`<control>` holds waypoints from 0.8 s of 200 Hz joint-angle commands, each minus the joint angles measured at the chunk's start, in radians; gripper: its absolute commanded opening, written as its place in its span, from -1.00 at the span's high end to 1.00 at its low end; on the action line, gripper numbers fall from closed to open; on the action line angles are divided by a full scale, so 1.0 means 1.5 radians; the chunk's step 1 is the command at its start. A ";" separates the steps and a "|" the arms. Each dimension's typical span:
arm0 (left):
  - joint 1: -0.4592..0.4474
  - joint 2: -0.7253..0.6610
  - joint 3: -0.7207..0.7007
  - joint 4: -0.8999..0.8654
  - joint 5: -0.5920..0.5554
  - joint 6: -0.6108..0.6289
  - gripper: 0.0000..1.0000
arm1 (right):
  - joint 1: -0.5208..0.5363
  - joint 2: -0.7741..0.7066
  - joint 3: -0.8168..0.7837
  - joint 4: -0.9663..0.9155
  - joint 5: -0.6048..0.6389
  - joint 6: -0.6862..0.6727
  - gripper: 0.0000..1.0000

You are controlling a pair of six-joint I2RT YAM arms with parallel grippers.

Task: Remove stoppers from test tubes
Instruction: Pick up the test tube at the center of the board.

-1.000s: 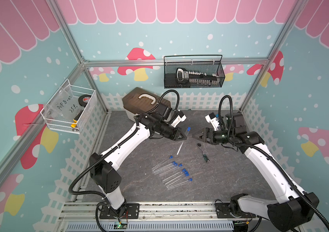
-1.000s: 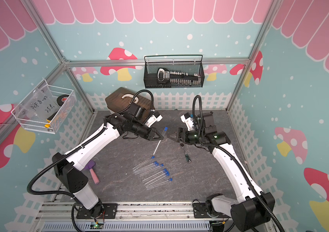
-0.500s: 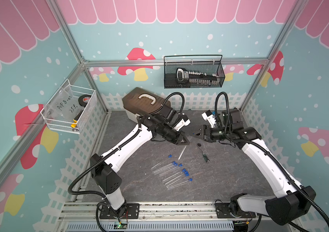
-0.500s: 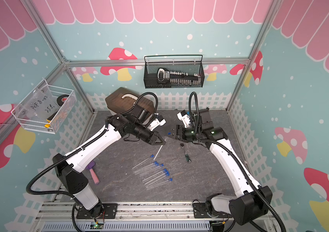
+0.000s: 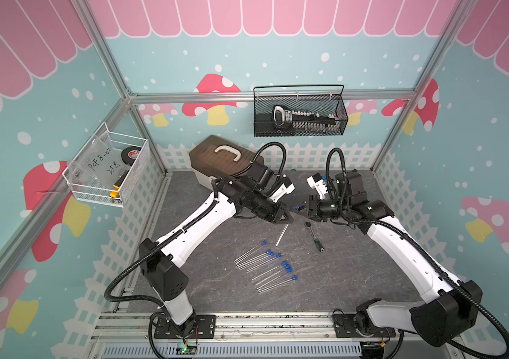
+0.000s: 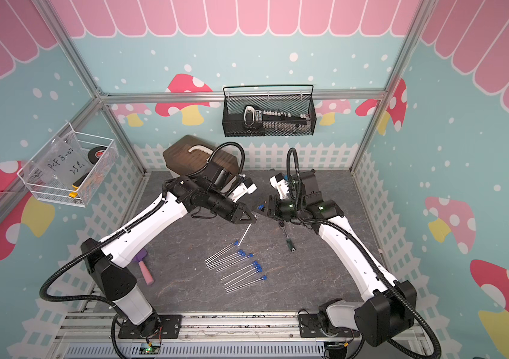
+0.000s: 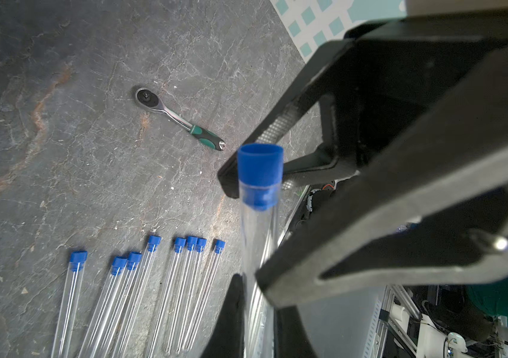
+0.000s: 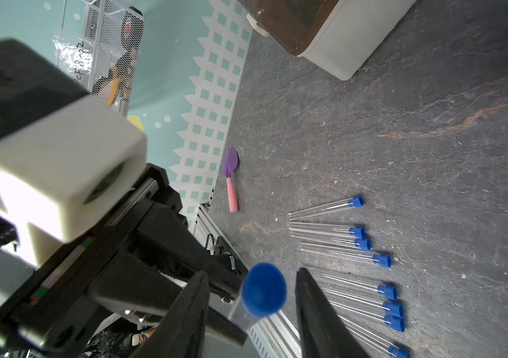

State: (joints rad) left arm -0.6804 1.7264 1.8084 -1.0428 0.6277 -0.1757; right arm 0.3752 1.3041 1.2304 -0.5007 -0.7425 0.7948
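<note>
Teal mushroom-patterned walls [image 5: 185,46] with pink scalloped trim enclose a dark grey stone-look floor [image 5: 340,279].

The test tubes [image 8: 318,208] look glossy clear, stoppers [image 8: 355,201] matt, tabletop [image 7: 60,155] rough and veined, wrench [image 7: 166,108] shiny metal.

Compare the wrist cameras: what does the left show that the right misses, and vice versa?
Only the left wrist view shows the ratchet wrench. Only the right wrist view shows the toy shovel, the brown-lidded box and the wire wall basket. Both show the blue stopper on the held test tube, between the fingers of the right gripper, and the capped tubes lying on the mat.
</note>
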 commanded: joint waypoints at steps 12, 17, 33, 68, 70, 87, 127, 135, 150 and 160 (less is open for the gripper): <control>-0.008 -0.018 0.025 -0.002 -0.004 0.010 0.98 | 0.004 -0.002 -0.027 0.062 0.030 0.055 0.23; -0.008 -0.016 0.025 -0.002 -0.004 0.011 0.98 | 0.005 -0.003 -0.027 0.065 0.033 0.058 0.26; -0.008 -0.016 0.024 -0.002 -0.008 0.012 0.99 | 0.005 -0.005 -0.030 0.077 0.036 0.066 0.35; -0.008 -0.015 0.023 -0.002 -0.017 0.017 0.94 | 0.005 -0.024 -0.061 0.132 0.047 0.107 0.61; -0.008 -0.014 0.023 -0.002 -0.017 0.017 0.92 | 0.005 -0.025 -0.062 0.134 0.047 0.109 0.62; -0.007 -0.010 0.022 -0.002 -0.023 0.016 0.80 | 0.005 -0.034 -0.072 0.149 0.056 0.126 0.73; -0.005 -0.020 -0.002 0.030 -0.024 0.009 0.19 | 0.004 -0.043 -0.073 0.150 0.066 0.141 0.77; -0.002 -0.026 -0.015 0.046 -0.021 0.003 0.07 | 0.005 -0.043 -0.072 0.153 0.067 0.144 0.78; 0.005 -0.032 -0.036 0.064 -0.016 -0.006 -0.58 | 0.004 -0.047 -0.071 0.158 0.072 0.150 0.78; 0.008 -0.031 -0.044 0.067 -0.009 -0.007 -0.98 | 0.004 -0.048 -0.072 0.165 0.071 0.157 0.78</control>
State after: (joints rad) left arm -0.6834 1.7138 1.7779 -0.9867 0.5953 -0.1768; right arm 0.3805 1.2587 1.1267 -0.2874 -0.6556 0.9928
